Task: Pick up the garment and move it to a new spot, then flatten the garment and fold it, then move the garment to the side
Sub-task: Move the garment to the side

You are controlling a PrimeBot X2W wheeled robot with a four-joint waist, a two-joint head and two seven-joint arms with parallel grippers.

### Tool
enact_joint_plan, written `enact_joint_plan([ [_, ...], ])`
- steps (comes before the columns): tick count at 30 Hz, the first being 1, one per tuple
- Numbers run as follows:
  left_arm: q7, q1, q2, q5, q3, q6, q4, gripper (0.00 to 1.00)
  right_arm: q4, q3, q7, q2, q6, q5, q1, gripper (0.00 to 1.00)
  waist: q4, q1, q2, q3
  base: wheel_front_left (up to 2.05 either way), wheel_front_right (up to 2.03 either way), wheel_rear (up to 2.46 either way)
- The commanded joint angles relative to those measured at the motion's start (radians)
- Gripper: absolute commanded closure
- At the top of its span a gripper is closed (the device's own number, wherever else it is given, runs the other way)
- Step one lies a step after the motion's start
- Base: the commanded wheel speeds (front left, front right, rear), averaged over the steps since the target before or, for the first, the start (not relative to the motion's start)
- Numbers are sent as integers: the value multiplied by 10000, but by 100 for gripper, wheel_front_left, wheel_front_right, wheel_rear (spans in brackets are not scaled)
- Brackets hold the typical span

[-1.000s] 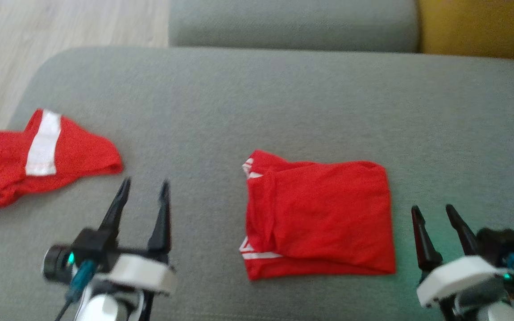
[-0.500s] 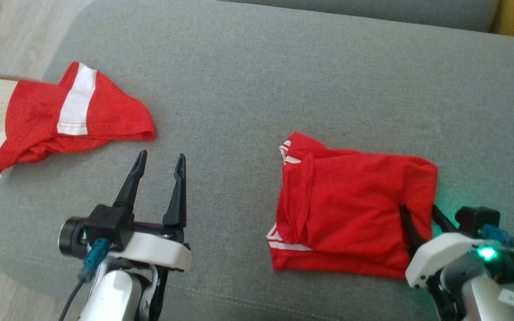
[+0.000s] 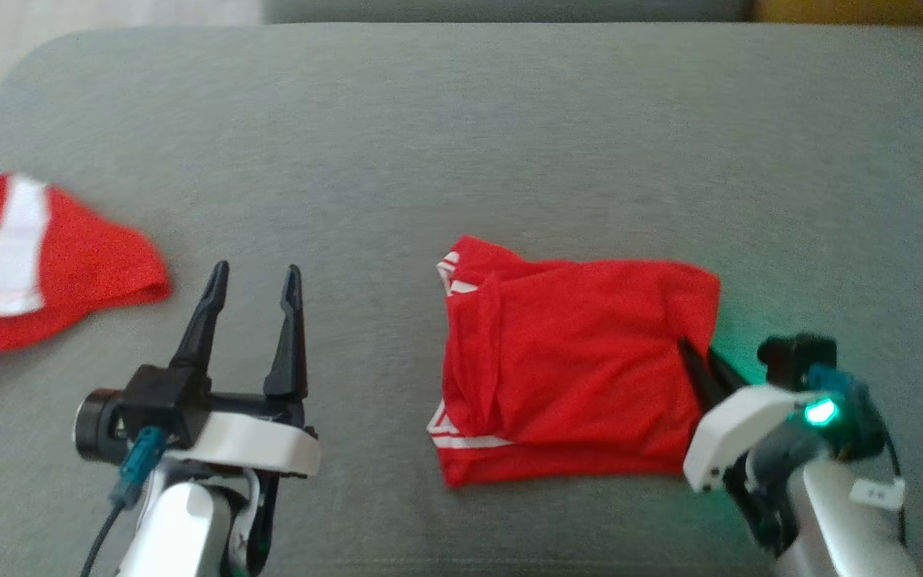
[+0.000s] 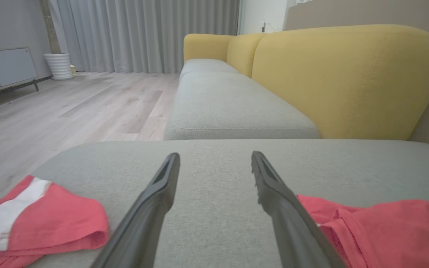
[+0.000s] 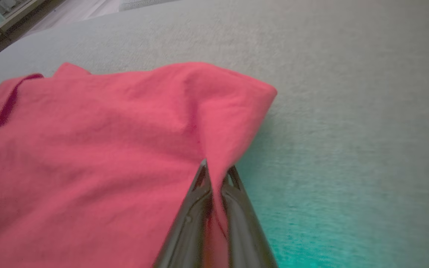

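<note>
Your right gripper (image 3: pixel 695 350) is pinched closed on the red garment (image 3: pixel 574 369), biting its edge at 3 o'clock. In the right wrist view, the cloth sits squeezed between both fingers (image 5: pixel 192 219). The garment lies folded on the grey cushion (image 3: pixel 461 144), spreading from that grip toward 9 o'clock. Your left gripper (image 3: pixel 257 271) stands wide, holding nothing, well apart at the garment's 9 o'clock. A striped red cloth (image 3: pixel 45 264) lies at that gripper's 10 o'clock.

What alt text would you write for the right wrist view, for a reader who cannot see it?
The right gripper is shut on an edge of a red garment, pinching a ridge of cloth. The garment lies on a grey cushion, lit green beside the gripper.
</note>
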Motion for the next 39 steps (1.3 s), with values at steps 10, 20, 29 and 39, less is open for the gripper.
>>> enact_joint_plan([
  [10,-23,-507,378,156,306,-34,-748,0,57,-11,-210,-1553,65,214,-2492,100,-2947,0,0,510,0,0,0],
  [20,237,-1508,563,403,-76,-370,-989,0,654,-423,-439,-2685,65,380,-4685,100,-3689,0,0,1648,0,0,0],
  [29,331,-2340,668,525,-262,-583,-1037,0,1321,-891,-987,-2918,65,422,-5750,100,-3472,0,0,2781,0,0,0],
  [39,370,-2705,879,534,-224,-627,-1091,0,2657,-2349,-1753,-2707,65,-597,-6376,100,-3168,0,0,3554,0,0,0],
])
